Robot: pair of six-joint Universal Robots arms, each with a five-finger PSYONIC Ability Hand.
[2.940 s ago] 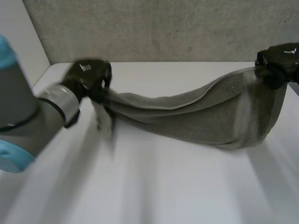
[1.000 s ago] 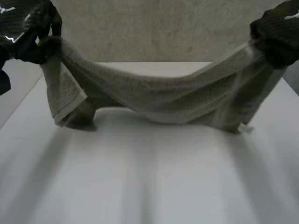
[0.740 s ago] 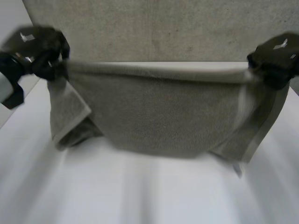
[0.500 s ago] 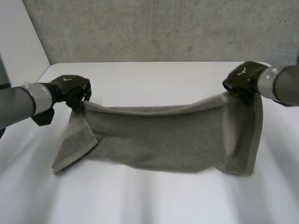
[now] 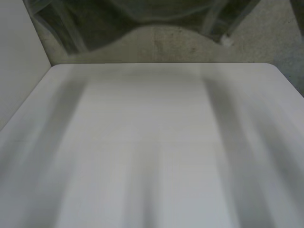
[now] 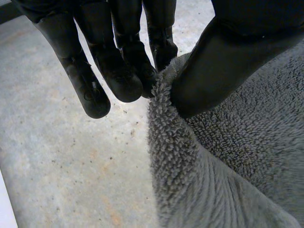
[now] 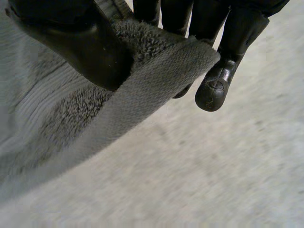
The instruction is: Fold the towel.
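Observation:
The grey towel [image 5: 142,14] hangs high above the white table [image 5: 152,142], with only its sagging lower edge and a small white tag [image 5: 226,41] in the head view. In the left wrist view my left hand [image 6: 223,66] pinches a towel [image 6: 223,161] edge between thumb and fingers [image 6: 118,71]. In the right wrist view my right hand [image 7: 76,42] holds the towel's [image 7: 71,123] hemmed edge the same way, thumb on top, fingers [image 7: 223,66] behind.
A rough grey wall [image 5: 180,45] stands behind the table's far edge. A pale wall [image 5: 19,71] runs along the table's left side. The table's right far corner [image 5: 273,66] is rounded.
Both hands have swung the towel up from just above the table, and it now hangs high. The hands have left the head view upward.

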